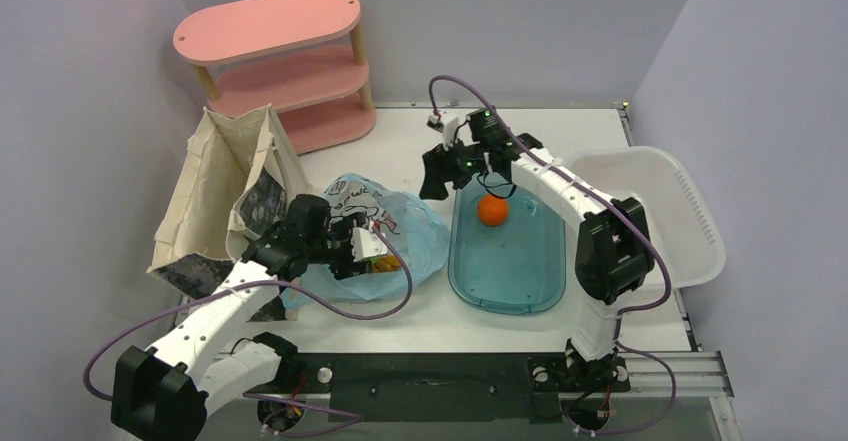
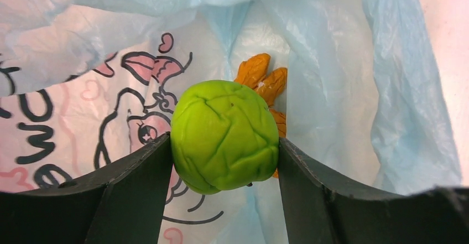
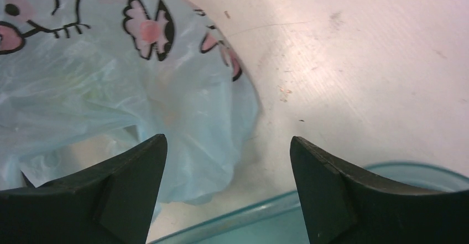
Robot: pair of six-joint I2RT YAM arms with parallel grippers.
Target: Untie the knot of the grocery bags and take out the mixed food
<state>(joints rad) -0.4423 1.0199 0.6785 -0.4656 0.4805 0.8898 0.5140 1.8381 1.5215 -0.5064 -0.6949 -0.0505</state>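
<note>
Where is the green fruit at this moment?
In the left wrist view, the green fruit sits centre, gripped by the left hand, light blue bag behind it.

Lab test cell: bare walls (image 1: 80,61), table-mounted arms (image 1: 560,186).

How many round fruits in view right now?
2. The orange fruit lies in the teal tub. The green fruit is clamped in the left gripper, with the grocery bag around it. The bag may hide more.

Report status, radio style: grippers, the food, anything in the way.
Left gripper shut on green fruit, inside blue bag. Right gripper open, empty. Orange fruit in teal tub. Bag plastic crowds the green fruit.
</note>
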